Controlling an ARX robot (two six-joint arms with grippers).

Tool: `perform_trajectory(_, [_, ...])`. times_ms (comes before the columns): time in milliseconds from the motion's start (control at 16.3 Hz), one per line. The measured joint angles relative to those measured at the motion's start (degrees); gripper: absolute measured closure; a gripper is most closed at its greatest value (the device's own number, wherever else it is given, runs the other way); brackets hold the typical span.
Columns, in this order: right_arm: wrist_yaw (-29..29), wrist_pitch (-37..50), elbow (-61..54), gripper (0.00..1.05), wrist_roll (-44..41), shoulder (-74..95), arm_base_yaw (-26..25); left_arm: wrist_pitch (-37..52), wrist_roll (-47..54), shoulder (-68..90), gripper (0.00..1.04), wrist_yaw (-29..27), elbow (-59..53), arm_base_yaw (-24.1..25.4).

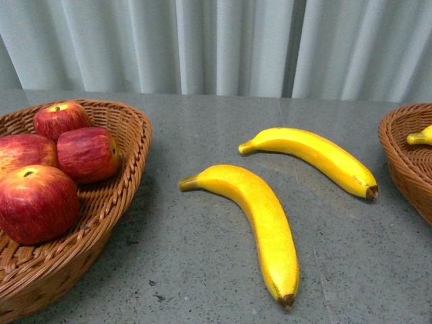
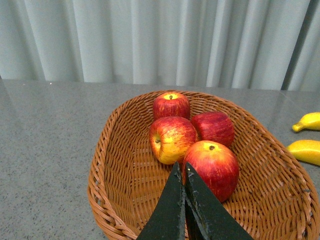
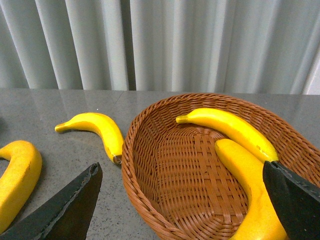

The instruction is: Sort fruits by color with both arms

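Several red apples point(image 1: 37, 202) lie in a wicker basket point(image 1: 131, 135) at the left. Two yellow bananas lie on the grey table, one near point(image 1: 260, 216) and one farther point(image 1: 317, 154). No arm shows in the front view. In the left wrist view my left gripper point(image 2: 182, 172) is shut and empty, over that basket point(image 2: 120, 165), just in front of the nearest apple point(image 2: 212, 167). In the right wrist view my right gripper point(image 3: 181, 167) is open and empty over a second basket point(image 3: 145, 165) holding two bananas point(image 3: 232, 131) point(image 3: 250, 185). The two table bananas point(image 3: 97, 131) point(image 3: 17, 175) lie beside it.
The second basket's rim point(image 1: 398, 155) shows at the right edge of the front view, with a banana tip point(image 1: 420, 137) inside. A pale curtain point(image 1: 216, 47) hangs behind the table's far edge. The grey tabletop point(image 1: 202, 270) runs between the baskets.
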Motion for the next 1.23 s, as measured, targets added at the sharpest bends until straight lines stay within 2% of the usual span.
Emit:
perform_trajectory(123, [0.0, 0.0, 0.0, 0.07, 0.0, 0.0, 0.0, 0.0, 0.0, 0.0, 1.03, 0.0, 0.0, 0.0])
perform_trajectory(614, [0.0, 0.0, 0.0, 0.07, 0.0, 0.0, 0.0, 0.0, 0.0, 0.0, 0.09, 0.0, 0.0, 0.0])
perform_trajectory(1044, [-0.1, -0.1, 0.0, 0.07, 0.2, 0.0, 0.0, 0.0, 0.0, 0.0, 0.07, 0.0, 0.0, 0.0])
perform_trajectory(1106, [-3.2, 0.0, 0.1, 0.07, 4.6, 1.8, -1.2, 0.0, 0.0, 0.0, 0.07, 0.0, 0.0, 0.0])
perform_trajectory(1229, [-4.7, 12.0, 3.1, 0.07, 18.8, 15.2, -1.4, 0.0, 0.0, 0.0, 0.07, 0.0, 0.0, 0.0])
